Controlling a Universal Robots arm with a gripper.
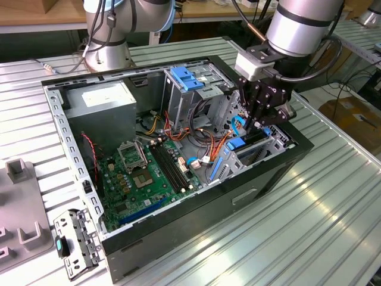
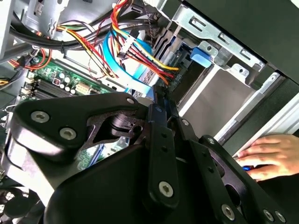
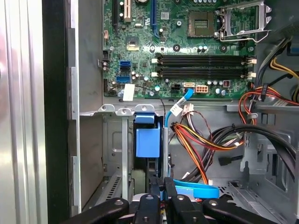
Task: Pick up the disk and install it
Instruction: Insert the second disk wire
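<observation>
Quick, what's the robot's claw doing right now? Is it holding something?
Gripper: inside the computer case, fingers close together around a thin blue-edged part by the drive bay; probably the disk, though a firm grip cannot be told.

The black pincer [image 2: 161, 105] reaches into an open computer case, its fingers close together on a thin blue edge. Just beyond it a bundle of red, yellow and orange wires [image 2: 133, 53] crosses a flat blue cable [image 2: 135, 72]. A green motherboard [image 2: 56, 81] lies behind. A person's hand [image 2: 266, 154] rests outside the case, beyond its dark edge.
</observation>
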